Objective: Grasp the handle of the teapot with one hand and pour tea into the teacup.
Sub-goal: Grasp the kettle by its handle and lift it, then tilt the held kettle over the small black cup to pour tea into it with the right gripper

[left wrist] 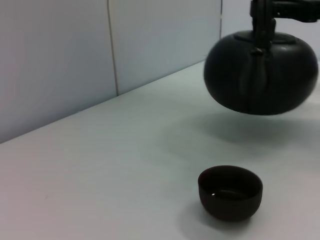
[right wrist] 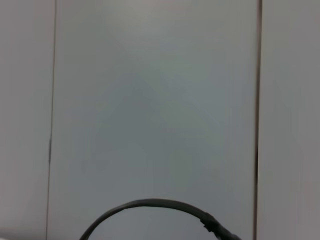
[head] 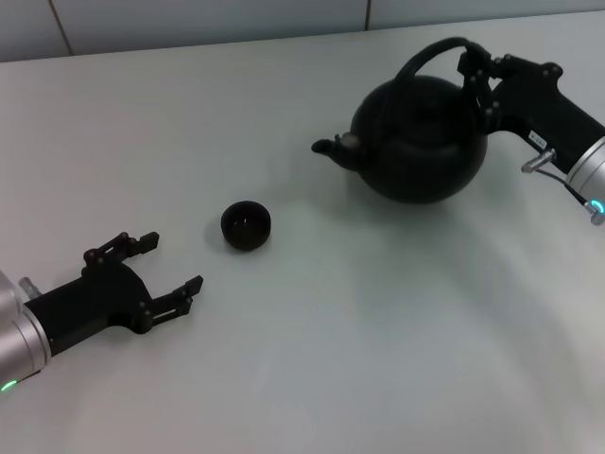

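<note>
The black teapot [head: 416, 142] is at the back right, its spout pointing left toward the teacup. My right gripper [head: 475, 78] is shut on the thick right end of the arched handle [head: 430, 53]. In the left wrist view the teapot [left wrist: 260, 75] hangs a little above the table with its shadow beneath it. The handle's arc also shows in the right wrist view [right wrist: 150, 204]. The small black teacup [head: 247, 225] stands upright on the table, left of and nearer than the spout; it also shows in the left wrist view [left wrist: 230, 192]. My left gripper [head: 170, 265] is open and empty, low on the left, short of the cup.
The white table [head: 359, 340] carries nothing else. A pale panelled wall [left wrist: 75, 60] runs along its far edge.
</note>
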Tool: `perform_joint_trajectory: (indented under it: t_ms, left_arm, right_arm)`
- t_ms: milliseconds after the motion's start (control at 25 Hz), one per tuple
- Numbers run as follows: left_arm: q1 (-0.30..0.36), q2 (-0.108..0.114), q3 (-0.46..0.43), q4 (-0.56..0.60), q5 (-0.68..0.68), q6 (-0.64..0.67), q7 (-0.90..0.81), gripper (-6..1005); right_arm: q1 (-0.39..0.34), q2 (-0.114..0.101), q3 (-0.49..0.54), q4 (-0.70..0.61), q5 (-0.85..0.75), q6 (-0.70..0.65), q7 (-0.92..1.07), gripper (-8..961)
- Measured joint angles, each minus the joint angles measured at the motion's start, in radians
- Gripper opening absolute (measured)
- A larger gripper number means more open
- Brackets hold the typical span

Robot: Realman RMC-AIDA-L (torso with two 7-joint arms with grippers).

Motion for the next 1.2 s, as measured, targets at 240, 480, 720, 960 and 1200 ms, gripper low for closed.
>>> perform_joint_trajectory:
  t_ms: [240,480,720,960,1200]
  left_arm:
    - [0.001,0.0,0.0,0.012,0.0,0.006,-0.002,843]
    - [0.002,0.0,0.0,0.014,0.0,0.009,-0.002,843]
    - [0.002,0.0,0.0,0.019,0.0,0.013,-0.004,843]
    - [0.002,0.0,0.0,0.02,0.0,0.013,-0.005,843]
    - [0.0,0.0,0.0,0.02,0.0,0.013,-0.005,843]
  right_arm:
    - [0.029,-0.002,-0.014,-0.033,-0.001,-0.026,-0.01,80]
    - [0.067,-0.002,-0.098,-0.061,-0.002,-0.027,-0.06,79]
    - [0.095,0.0,-0.152,-0.093,-0.002,-0.017,-0.061,79]
    - [0.13,0.0,-0.188,-0.112,-0.003,0.022,-0.067,79]
    - [0.16,0.003,-0.22,-0.111,-0.004,0.079,-0.112,79]
